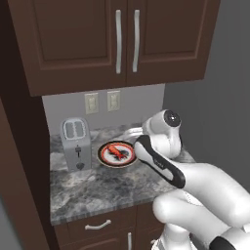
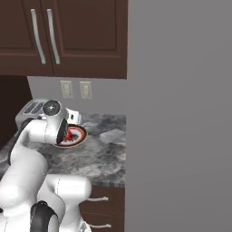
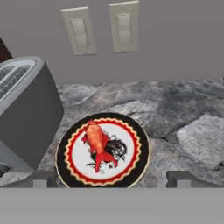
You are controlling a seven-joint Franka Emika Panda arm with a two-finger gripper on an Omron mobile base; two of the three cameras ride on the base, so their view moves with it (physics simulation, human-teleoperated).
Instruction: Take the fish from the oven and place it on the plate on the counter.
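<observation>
Jaws spread wide and empty hang just short of the plate [image 3: 103, 152] on the surface [image 3: 183, 127], where the fish [image 3: 98, 143] lies ahead between them, seemingly light, slick and slender, best pinched across its thicker mid-body.

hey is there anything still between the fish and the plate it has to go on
Nothing visible does. The fish already lies on the plate, on the counter beside the toaster. The gripper is open, its fingertips apart on either side of the plate's near edge.
</observation>
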